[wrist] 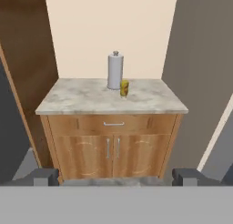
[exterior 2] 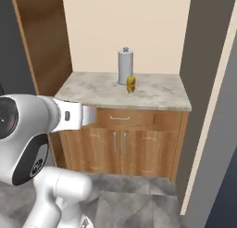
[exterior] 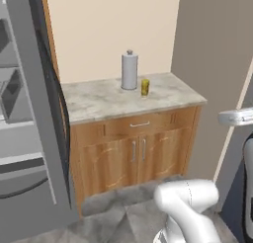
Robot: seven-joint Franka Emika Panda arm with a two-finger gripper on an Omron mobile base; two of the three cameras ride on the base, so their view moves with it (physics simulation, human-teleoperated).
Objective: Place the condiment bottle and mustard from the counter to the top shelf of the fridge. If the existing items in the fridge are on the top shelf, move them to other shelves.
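Fridge door (exterior: 34, 113) stands open at the left of the left base view, its door bins (exterior: 12, 96) visible but their contents too indistinct to identify; the interior shelves cannot be inspected from here, so whether the top shelf is occupied cannot be told. Wooden base cabinet (wrist: 111, 148) has one drawer and two doors, all closed, contents unknown. Marble counter (wrist: 82, 98) carries both task items towards the back, near the wall: the grey condiment bottle (wrist: 115, 72), upright, and the small yellow mustard (wrist: 124, 89), just beside it and slightly in front, possibly touching. Gripper (wrist: 116, 177) is set back from the cabinet at about counter height, well apart from both items, jaws spread wide and holding nothing. Risks, as judged: the two items stand so close that a finger closing on the mustard could strike the bottle and topple it, or the reverse; the tall, narrow bottle would tip readily under a high or off-centre grasp; the open fridge door crowds the left of the counter and could be clipped when the arm swings towards the fridge
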